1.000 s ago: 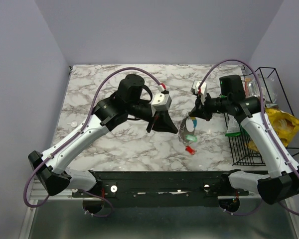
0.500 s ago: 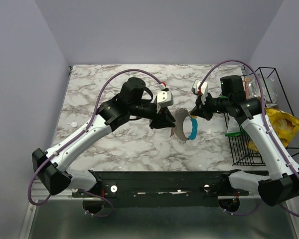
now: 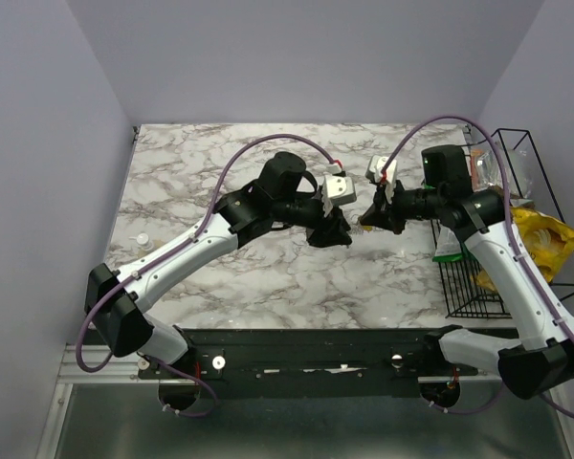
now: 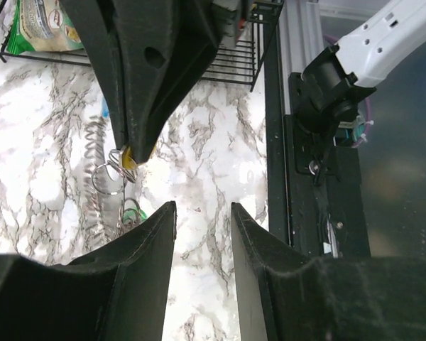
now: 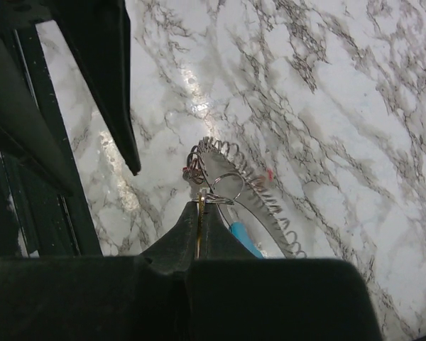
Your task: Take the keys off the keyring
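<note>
- The right pincer (image 5: 201,213) is pressed tight, with a thin yellow edge showing between its tips.
- In the left wrist view this is the yellow key (image 4: 130,158), pinched at the very tip of the right pincer.
- A small ring (image 5: 228,186) sits just at that tip, and the keyring (image 5: 259,202) hangs from there as a long loop with a coiled, wiry edge.
- The blue part (image 5: 243,240) of the loop runs close beside the right pincer's fingers.
- A green key (image 4: 131,211) dangles at the lower end of the bunch. Small red bits show along the coil, too small to make out.
- I cannot tell whether the loop touches the table (image 3: 191,182) or hangs just over it.
- The left pincer (image 4: 202,207) stands partly parted, with bare marble showing through the gap and nothing between its fingers.
- It is just beside the keyring and faces the right pincer tip to tip.
- From above, both pincers meet over the middle of the table, and they hide the keyring almost wholly.
- At the table's right edge stands a wire basket (image 3: 459,282) with a yellow bag (image 3: 545,239) in it, well apart from the keyring.
</note>
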